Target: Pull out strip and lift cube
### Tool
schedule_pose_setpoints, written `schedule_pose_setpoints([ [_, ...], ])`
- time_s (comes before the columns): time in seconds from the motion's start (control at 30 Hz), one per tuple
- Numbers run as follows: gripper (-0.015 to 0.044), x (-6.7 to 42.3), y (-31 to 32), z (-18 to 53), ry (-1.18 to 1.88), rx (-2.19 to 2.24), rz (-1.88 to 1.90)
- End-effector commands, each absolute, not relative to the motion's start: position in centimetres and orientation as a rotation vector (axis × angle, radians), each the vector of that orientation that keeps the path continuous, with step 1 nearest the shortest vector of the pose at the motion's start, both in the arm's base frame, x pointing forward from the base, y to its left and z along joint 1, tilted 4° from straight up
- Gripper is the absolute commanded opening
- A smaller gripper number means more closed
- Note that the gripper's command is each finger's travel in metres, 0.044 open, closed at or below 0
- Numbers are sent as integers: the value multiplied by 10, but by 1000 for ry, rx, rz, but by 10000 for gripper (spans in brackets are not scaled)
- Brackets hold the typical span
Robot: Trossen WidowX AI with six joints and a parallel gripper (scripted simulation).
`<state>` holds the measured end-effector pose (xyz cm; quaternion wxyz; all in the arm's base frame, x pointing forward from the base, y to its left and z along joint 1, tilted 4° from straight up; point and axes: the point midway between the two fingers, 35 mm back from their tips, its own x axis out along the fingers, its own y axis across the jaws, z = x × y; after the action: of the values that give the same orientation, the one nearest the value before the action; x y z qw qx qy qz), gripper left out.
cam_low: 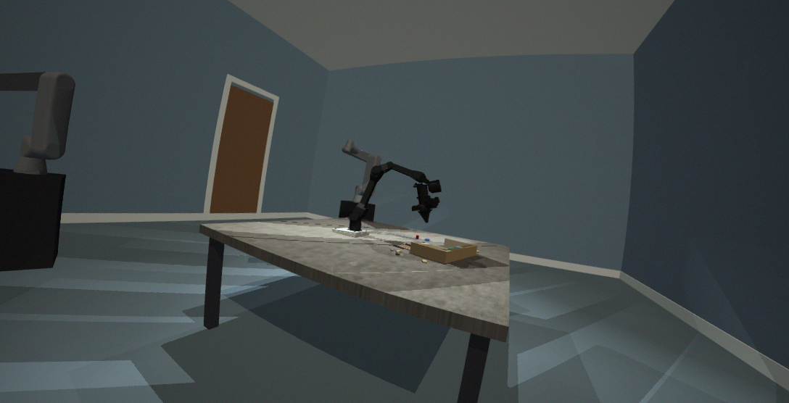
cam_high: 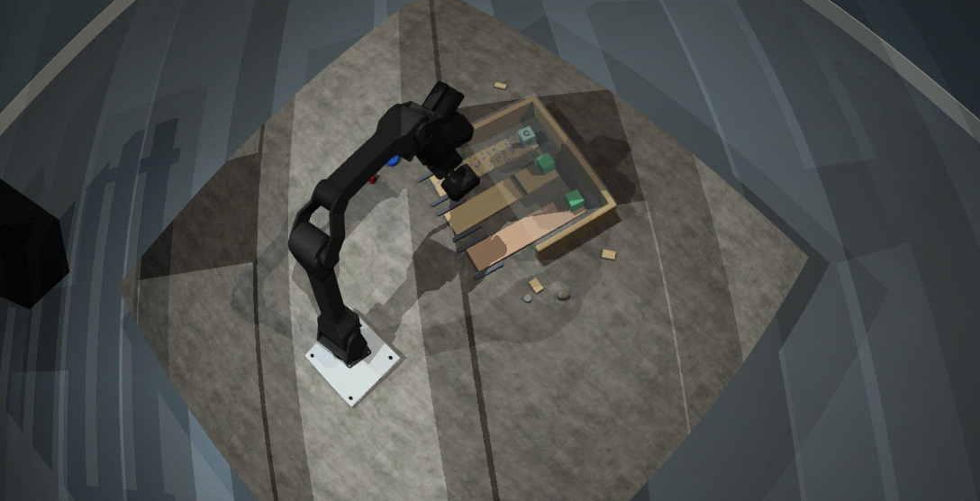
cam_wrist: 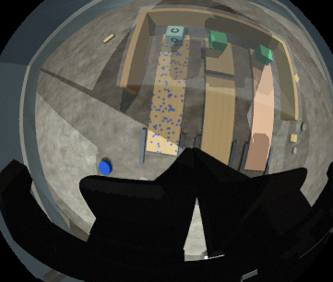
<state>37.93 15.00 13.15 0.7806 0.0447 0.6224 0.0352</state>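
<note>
Wrist view shows my gripper [cam_wrist: 190,153] with its jaws pressed together on nothing, held high above the near ends of three strips that run into an open-fronted wooden tray [cam_wrist: 139,45]. None of the task is done yet as far as I can judge: every strip lies in its lane and every cube sits at the far end, close to the back wall. The blue-speckled strip [cam_wrist: 169,97] on the left looks whole from end to end and carries the pale labelled cube [cam_wrist: 175,33], so I take that to be my target. The middle strip [cam_wrist: 220,114] seems broken, with a gap before the short piece under one green cube [cam_wrist: 218,40], and the pinkish strip [cam_wrist: 262,114] on the right carries another green cube [cam_wrist: 265,52]; whether that one is cut I cannot tell. From the top view I am over the front of the speckled strip, near the dark bars between the lanes. Left to do: open up, come down onto the speckled strip's near end, draw it out alone, then grasp the labelled cube and lift it
</note>
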Motion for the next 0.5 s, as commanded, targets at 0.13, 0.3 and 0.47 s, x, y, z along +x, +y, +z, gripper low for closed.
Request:
schedule_pose_setpoints([
  [0.13, 0, 385, 190, 83, 1597, 123, -66],
  [0.3, 0, 385, 194, 82, 1602, 123, -70],
  [0.47, 0, 385, 195, 75, 1602, 123, -70],
])
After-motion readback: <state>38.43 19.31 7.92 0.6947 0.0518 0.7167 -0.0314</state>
